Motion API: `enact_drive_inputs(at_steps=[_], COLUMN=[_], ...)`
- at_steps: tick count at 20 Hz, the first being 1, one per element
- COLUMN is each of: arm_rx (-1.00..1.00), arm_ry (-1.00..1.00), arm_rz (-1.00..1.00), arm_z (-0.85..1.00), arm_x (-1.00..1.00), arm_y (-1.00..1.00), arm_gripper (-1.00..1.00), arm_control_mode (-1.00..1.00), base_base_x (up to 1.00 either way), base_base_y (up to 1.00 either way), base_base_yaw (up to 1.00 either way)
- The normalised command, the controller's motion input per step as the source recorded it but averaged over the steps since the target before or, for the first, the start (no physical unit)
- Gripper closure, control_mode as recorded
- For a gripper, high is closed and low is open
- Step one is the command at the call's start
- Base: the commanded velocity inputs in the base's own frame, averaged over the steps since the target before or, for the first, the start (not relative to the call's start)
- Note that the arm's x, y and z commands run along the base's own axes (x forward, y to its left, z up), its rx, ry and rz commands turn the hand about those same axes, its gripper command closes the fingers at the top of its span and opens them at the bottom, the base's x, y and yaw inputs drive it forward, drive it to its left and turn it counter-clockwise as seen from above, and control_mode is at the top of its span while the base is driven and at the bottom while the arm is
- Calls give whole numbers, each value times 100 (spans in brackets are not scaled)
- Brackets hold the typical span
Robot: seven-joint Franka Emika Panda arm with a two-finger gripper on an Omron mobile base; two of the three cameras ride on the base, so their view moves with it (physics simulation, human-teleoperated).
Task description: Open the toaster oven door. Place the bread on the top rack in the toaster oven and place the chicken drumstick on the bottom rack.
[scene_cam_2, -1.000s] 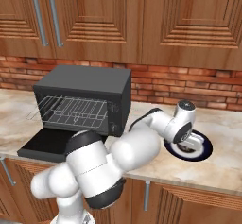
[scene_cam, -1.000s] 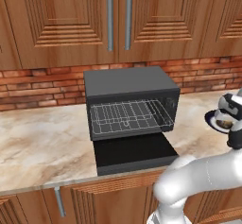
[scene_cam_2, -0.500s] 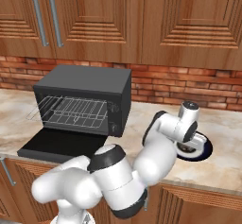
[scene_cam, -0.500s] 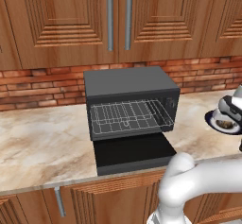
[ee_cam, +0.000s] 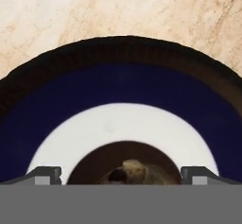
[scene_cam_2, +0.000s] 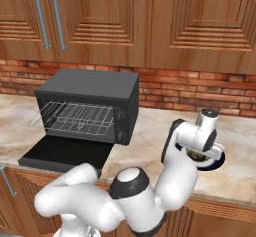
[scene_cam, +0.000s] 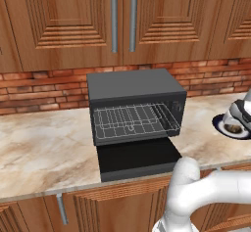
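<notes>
The toaster oven door point(scene_cam: 138, 157) is seen folded flat, wire racks exposed. On a dark-rimmed plate point(ee_cam: 118, 83), a lumpy brown piece point(ee_cam: 130, 171) is framed between the gripper point(ee_cam: 121, 175) fingertips, set wide apart.

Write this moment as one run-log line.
black glass oven door: open | end effector: open, above brown food on dark-blue-rimmed white plate | wire racks: empty

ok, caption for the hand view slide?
Pincer poised open over a brown food piece on the dark-rimmed plate, marble counter beyond.
</notes>
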Motion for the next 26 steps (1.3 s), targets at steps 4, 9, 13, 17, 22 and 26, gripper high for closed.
enact_drive_inputs(at_steps=[4,9,13,17,22,26], arm_rx=[0,0,0,0,0,0], arm_ry=[-6,-4,-4,-1,0,0], arm_rz=[1,3,3,3,1,0], arm_z=[-19,-23,-11,-8,-5,2], arm_x=[14,21,24,10,0,-5], arm_y=[0,0,0,-5,-1,-8], arm_gripper=[-100,-100,-100,-100,100,100], arm_control_mode=[-100,-100,-100,-100,-100,-100], base_base_x=[0,0,0,0,0,0], base_base_y=[0,0,0,0,0,0], base_base_yaw=[0,0,0,0,0,0])
